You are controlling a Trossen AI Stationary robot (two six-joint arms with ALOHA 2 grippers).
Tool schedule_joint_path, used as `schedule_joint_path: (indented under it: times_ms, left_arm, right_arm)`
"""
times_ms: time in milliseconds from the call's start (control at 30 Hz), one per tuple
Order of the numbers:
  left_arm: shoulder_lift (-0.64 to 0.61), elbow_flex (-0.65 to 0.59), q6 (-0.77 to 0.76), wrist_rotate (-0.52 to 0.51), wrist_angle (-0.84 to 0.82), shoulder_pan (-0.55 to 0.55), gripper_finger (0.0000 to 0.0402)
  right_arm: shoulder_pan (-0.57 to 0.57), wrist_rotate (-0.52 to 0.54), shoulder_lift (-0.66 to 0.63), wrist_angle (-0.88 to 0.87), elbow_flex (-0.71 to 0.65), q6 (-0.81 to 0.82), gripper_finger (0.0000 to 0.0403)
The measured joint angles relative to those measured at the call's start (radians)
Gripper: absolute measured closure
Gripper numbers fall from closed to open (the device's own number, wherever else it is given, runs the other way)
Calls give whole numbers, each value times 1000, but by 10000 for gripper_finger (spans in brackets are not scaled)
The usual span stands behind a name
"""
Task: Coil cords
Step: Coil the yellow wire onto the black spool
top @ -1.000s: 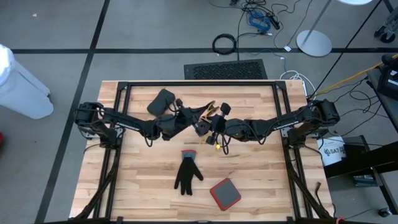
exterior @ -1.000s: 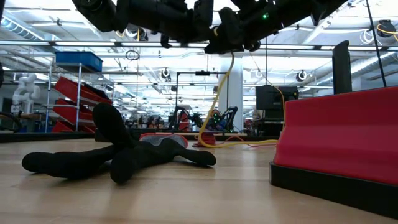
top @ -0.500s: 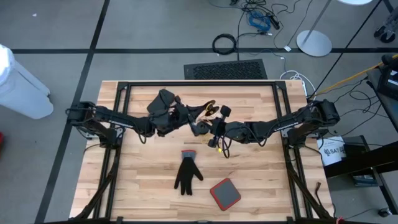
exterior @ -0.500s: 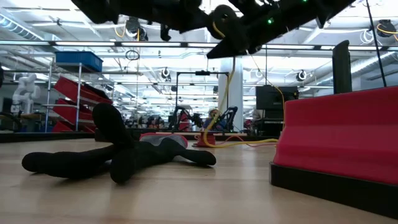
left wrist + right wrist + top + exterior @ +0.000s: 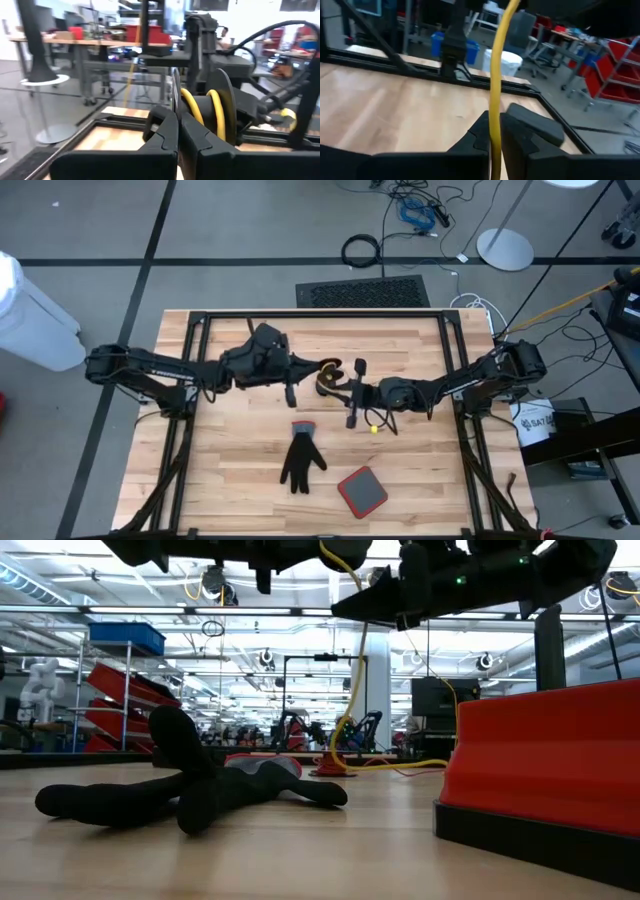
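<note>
A thin yellow cord (image 5: 495, 75) runs from a small black puck (image 5: 212, 107), where some turns are wound, down to the table (image 5: 350, 690). Its loose end (image 5: 374, 428) lies on the wood. The puck (image 5: 328, 374) is held up over the table's middle, between my two grippers. My left gripper (image 5: 312, 374) comes level from the left and is shut on the puck. My right gripper (image 5: 341, 388) comes level from the right and is shut on the cord just below the puck. My left gripper pinches the thin rim of one of the puck's side discs (image 5: 175, 95) between its two fingers, level from the table's left side. The puck stands on edge, lifted clear of the table. My right gripper pinches the cord (image 5: 494, 117) between its two fingers, level from the table's right side. The cord crosses the fingers upright. It rises to the puck above and hangs down to the table, where its tail lies slack.
A black glove (image 5: 300, 461) lies nearer the front edge, with a red square pad (image 5: 362, 491) to its right. A black frame (image 5: 320, 314) runs around the tabletop. Bare wood lies left and right of the glove.
My left gripper has drawn back toward the table's left and risen, tipping up to level, and the puck has gone with it. My right gripper has sunk a little and shifted toward the table's front edge. The cord's loose end has slid toward the right.
</note>
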Motion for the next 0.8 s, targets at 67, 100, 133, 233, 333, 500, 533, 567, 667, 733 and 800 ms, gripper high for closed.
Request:
schedule_joint_path:
  times_ms: [67, 100, 133, 233, 333, 500, 533, 567, 667, 733, 800]
  left_arm:
    - [0, 0, 0, 52, -4, 9, 401]
    - [0, 0, -1, 75, -5, 12, 401]
    - [0, 0, -2, 96, -8, 15, 401]
    - [0, 0, -3, 143, -21, 21, 401]
    - [0, 0, -6, 178, -41, 28, 401]
    - [0, 0, -23, 241, -81, 45, 401]
    - [0, 0, -24, 249, -89, 47, 401]
    - [0, 0, -24, 255, -95, 51, 401]
    - [0, 0, -24, 279, -110, 60, 401]
    - [0, 0, -24, 304, -118, 66, 401]
    - [0, 0, -24, 323, -121, 69, 401]
  right_arm:
    - [0, -27, 0, 1, -3, -2, 380]
    - [1, -32, 0, 1, -6, -4, 380]
    - [3, -49, 0, 2, -8, -4, 380]
    - [5, -96, 0, 2, -14, -5, 380]
    - [9, -108, 0, 0, -23, -5, 380]
    - [20, -107, 0, -5, -43, 2, 379]
    - [24, -107, 0, -6, -47, 3, 379]
    - [26, -107, 0, -8, -51, 3, 379]
    - [29, -107, 0, -14, -59, 14, 379]
    - [29, -113, 0, -29, -63, 22, 379]
    - [29, -124, 0, -47, -64, 35, 379]
